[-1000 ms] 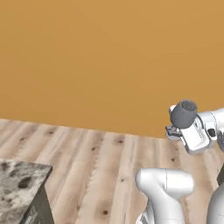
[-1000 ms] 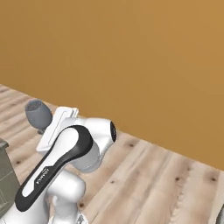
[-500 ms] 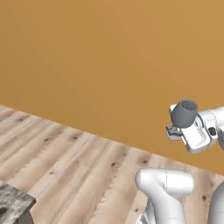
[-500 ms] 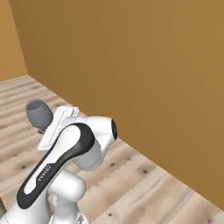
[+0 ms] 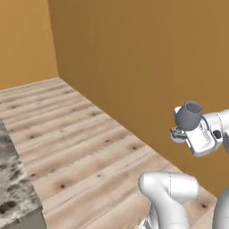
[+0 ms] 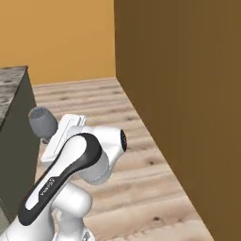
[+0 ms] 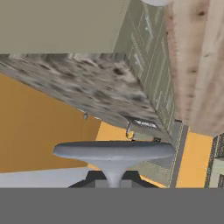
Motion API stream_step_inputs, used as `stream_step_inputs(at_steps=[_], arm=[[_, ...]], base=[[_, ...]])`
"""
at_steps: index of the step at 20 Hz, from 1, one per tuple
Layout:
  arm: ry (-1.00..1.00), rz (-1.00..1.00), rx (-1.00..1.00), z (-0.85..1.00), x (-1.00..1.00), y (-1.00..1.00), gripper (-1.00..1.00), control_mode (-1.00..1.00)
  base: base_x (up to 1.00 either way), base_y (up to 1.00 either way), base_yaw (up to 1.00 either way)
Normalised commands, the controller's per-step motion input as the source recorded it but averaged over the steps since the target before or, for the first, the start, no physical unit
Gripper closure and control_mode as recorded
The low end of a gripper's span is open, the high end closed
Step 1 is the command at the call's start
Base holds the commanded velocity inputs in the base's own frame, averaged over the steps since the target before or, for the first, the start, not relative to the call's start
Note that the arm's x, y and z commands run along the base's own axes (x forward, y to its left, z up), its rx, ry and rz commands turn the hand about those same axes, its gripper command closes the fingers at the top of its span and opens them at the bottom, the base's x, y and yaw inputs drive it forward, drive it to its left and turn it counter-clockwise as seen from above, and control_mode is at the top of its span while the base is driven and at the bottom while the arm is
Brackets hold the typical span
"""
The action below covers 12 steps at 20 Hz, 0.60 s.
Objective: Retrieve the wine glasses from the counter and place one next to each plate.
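Orange walls (image 5: 134,58) meeting at a corner and a pale plank floor (image 5: 76,143) are seen ahead, with a speckled stone-topped unit (image 5: 11,188) at the left edge of the left base view. One wine glass (image 5: 188,115) is held up beside the arm, pinched at its stem by the closed gripper (image 7: 113,180), its round base seen in the hand view. No legible writing can be made out.
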Motion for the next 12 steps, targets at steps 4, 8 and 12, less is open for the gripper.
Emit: stream_step_inputs(at_steps=[4, 8, 12], arm=[[0.00, 0.00, 0.00, 0.00, 0.00, 0.00, 1.00, 1.00], [0.00, 0.00, 0.00, 0.00, 0.00, 0.00, 1.00, 1.00], [0.00, 0.00, 0.00, 0.00, 0.00, 0.00, 1.00, 1.00]], base=[[0.47, -0.40, 0.77], [0.00, -0.91, 0.58], [0.10, -0.93, 0.55]])
